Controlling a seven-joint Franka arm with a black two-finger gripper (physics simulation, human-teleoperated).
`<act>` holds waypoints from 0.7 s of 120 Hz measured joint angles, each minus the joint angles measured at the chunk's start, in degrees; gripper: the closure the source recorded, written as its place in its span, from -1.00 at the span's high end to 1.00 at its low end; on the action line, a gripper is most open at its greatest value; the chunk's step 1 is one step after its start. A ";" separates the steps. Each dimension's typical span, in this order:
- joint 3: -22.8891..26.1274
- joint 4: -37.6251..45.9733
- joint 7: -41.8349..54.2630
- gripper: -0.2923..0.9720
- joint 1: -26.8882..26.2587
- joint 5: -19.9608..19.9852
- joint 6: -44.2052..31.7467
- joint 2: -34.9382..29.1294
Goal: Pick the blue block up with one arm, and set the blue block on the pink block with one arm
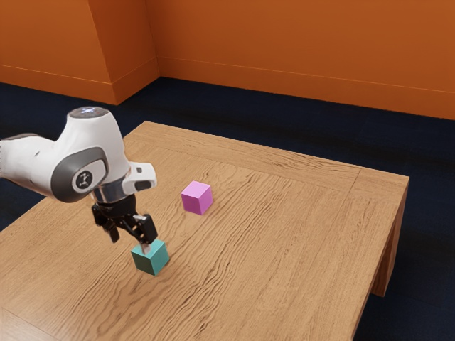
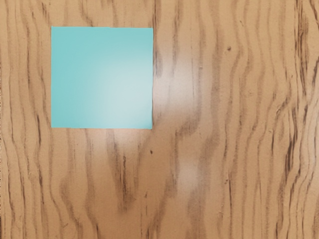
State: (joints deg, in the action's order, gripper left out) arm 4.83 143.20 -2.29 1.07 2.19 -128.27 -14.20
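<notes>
Exterior view: fingers (image 1: 146,234) spread and empty, poised just over the blue block (image 1: 151,259) on the table (image 1: 298,234), block sitting slightly toward the exterior view's right of them; pink block (image 1: 197,197) well apart, farther back

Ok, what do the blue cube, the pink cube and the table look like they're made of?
The small blue cube looks like smooth matte plastic, possibly painted: flat even colour, soft sheen, no grain. The small pink cube looks alike, uniformly coloured with crisp edges. The brown table appears to be wood or veneer with a satin finish: wavy dark grain, faint pale glare.
</notes>
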 joint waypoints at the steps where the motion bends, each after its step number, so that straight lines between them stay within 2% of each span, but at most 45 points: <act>1: 0.00 0.00 0.11 0.54 0.00 -0.07 -0.21 0.09; 60: -0.54 -0.24 5.17 0.54 0.15 -0.94 -7.80 5.96; 84: -2.51 -1.82 7.26 0.54 0.23 -0.96 -9.88 9.48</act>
State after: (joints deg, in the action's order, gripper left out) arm 2.32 141.37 4.97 1.30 1.24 -138.15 -4.72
